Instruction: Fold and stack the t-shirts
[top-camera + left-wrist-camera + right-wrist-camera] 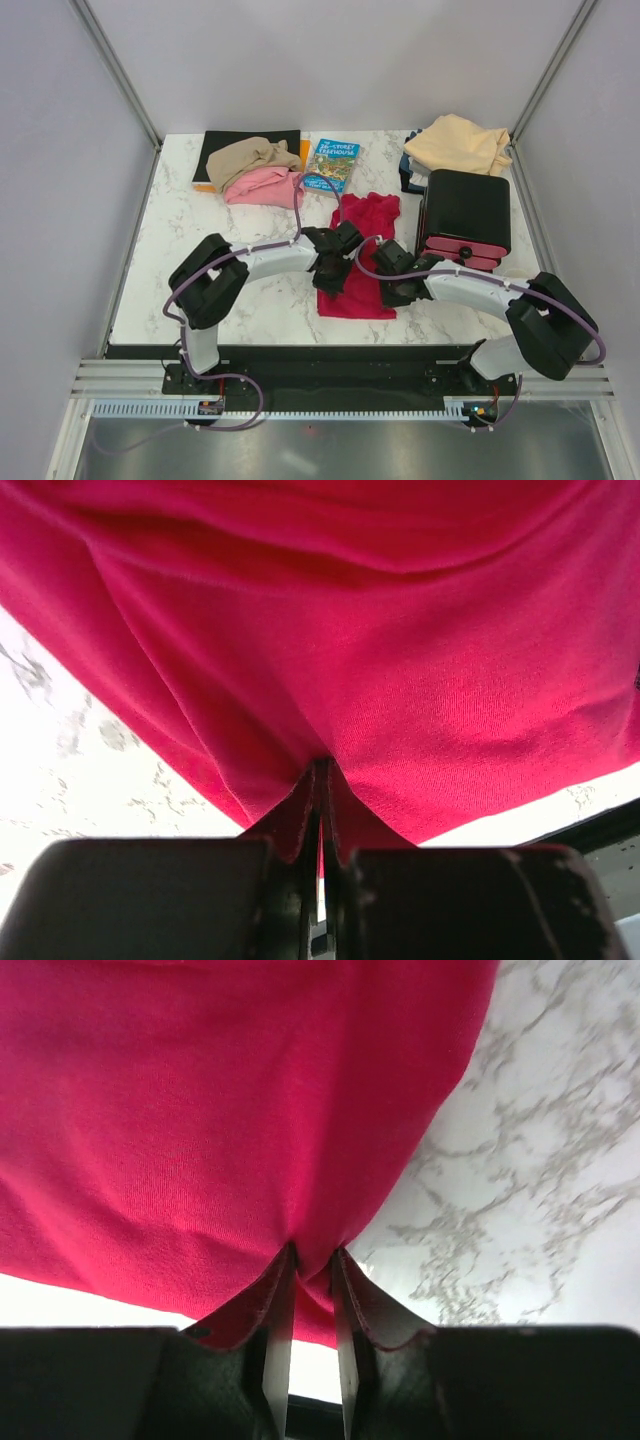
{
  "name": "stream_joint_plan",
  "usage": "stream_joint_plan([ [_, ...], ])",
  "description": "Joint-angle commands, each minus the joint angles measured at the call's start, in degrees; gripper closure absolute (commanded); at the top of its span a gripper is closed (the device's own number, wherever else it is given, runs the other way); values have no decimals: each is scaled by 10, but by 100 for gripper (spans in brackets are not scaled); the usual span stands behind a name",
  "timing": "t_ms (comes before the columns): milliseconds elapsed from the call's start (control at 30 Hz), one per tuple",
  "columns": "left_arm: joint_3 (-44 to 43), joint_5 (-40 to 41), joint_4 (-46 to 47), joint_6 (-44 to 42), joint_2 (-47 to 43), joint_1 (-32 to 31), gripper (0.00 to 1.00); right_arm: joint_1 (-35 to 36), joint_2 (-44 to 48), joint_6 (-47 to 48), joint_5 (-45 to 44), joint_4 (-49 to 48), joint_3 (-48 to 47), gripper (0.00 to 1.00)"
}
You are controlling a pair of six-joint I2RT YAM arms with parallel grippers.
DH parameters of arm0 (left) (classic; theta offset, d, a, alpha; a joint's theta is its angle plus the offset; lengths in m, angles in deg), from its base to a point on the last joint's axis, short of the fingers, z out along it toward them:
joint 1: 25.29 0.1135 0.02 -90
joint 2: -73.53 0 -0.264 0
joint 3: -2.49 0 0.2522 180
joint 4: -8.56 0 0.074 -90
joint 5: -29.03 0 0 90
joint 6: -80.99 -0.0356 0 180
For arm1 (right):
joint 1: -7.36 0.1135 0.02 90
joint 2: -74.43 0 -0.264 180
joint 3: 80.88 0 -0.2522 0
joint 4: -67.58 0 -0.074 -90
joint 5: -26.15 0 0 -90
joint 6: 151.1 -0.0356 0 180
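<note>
The left gripper [320,772] is closed tight on a fold of the crimson t-shirt [366,214]; in the left wrist view the red cloth is pinched between its fingers. The right gripper [312,1256] stands narrow, and a tuck of the same shirt sits between its fingertips, with a thin gap below the tuck. In the top view the left gripper [334,262] holds the left edge of the shirt and the right gripper [392,280] holds the right edge.

There are four t-shirts, one blue book [333,163] and one black mat [226,141] on the marble table [200,235]. The crimson shirt lies just nearer than the book, and its long axis runs from the book toward the arm bases. The pink t-shirt [262,187] lies just left of the book. The tan-brown t-shirt [250,155] lies left of the book, partly on the mat. The peach-cream t-shirt [460,145] is well to the right of the book.
</note>
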Motion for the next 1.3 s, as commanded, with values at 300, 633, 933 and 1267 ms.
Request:
stream_joint_plan([
  [300,106,-19,0,41,-81,-32,98,67,105,-111,-23,64,60,71],
  [633,100,59,-36,65,-167,-42,80,75,130,-43,-77,122,-100,55],
  [933,61,168,-87,113,-281,-23,57,75,-6,14,-5,59,-204,54],
  [1267,109,256,-122,194,-394,-10,98,77,-71,36,77,7,-204,56],
])
